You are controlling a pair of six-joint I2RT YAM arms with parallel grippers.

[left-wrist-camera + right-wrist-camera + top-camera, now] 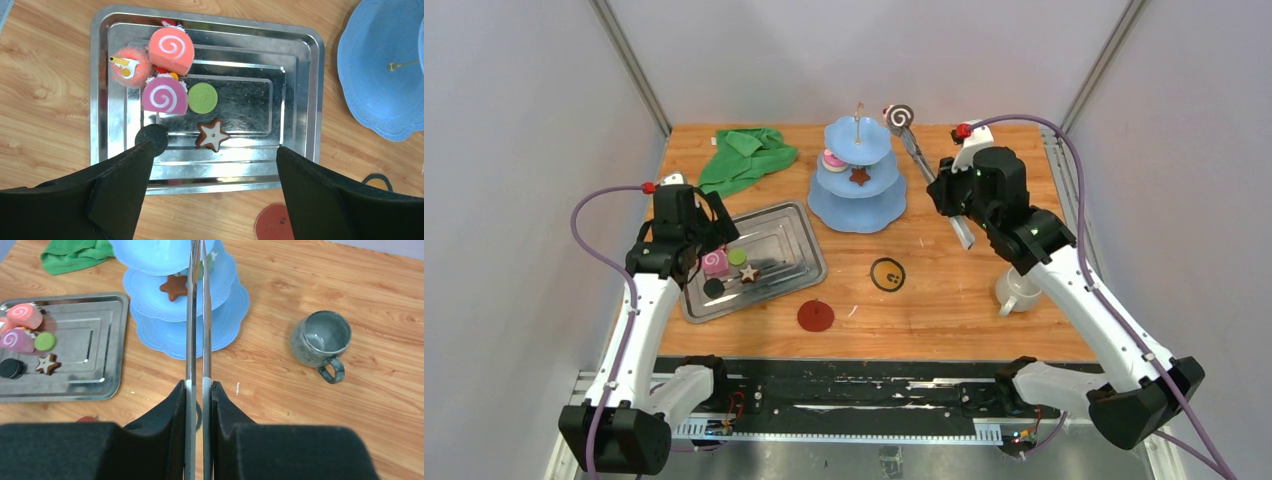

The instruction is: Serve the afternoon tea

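I am holding the right gripper clenched on the handle end of the tongs, and the tongs are pinching a brown swirl roll at their tips, just beside the top plate of the blue tiered stand. The tongs' long axis is running from my gripper away toward the far left, almost straight up the right wrist view, which is cutting the tips off, so I am judging the roll from the top view alone. There its swirl face is turned up toward the camera, so I am guessing its short axis is standing roughly upright. I am treating the roll as light and probably soft or smooth-sided. A pinch across its round flank seems right, but it could squirt out of thin blades if I am squeezing hard or swinging fast. The left gripper is hanging released, jaws wide apart, over the steel tray. On the tray two pink swirl rolls, a green disc, a brown star and a black disc are waiting. The flat pieces look awkward to take except by their edges. The grey-green mug is sitting upright on the table right of the stand.
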